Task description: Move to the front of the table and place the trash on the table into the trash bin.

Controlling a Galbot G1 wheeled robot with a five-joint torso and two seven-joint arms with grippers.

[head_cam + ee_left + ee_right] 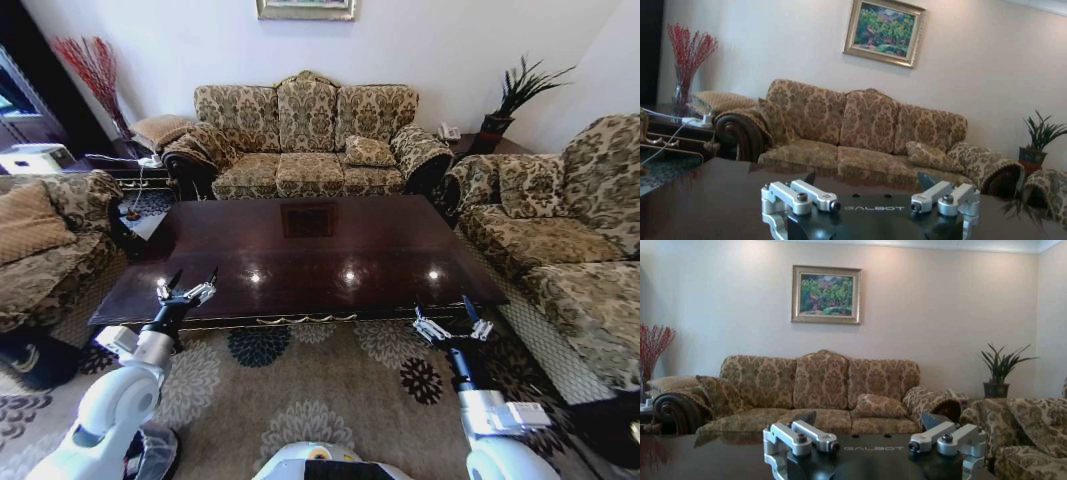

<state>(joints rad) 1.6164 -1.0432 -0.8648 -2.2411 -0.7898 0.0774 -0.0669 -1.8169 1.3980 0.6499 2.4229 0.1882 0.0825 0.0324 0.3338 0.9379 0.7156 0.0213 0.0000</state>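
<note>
I stand at the near long edge of the table (330, 255), its glossy dark reddish-brown top stretching away toward the three-seat sofa (305, 140) against the far wall. My left gripper (187, 289) hangs over the near left corner of the tabletop, its two dark fingers spread wide apart and holding nothing. My right gripper (452, 320) hovers just off the near right corner, at the table's front edge, above the patterned rug (300, 390); its fingers are likewise parted and empty. From my left wrist I see the open fingers (810, 178) above the polished wood, with the sofa and a framed painting (884, 31) beyond. My right wrist gives the same outlook: a spread pair of fingers (931, 420) over the dark top, a potted plant (1000, 369) in the far right corner of the room. An armchair (570, 240) flanks the table's right end, another (45, 240) its left end.
</note>
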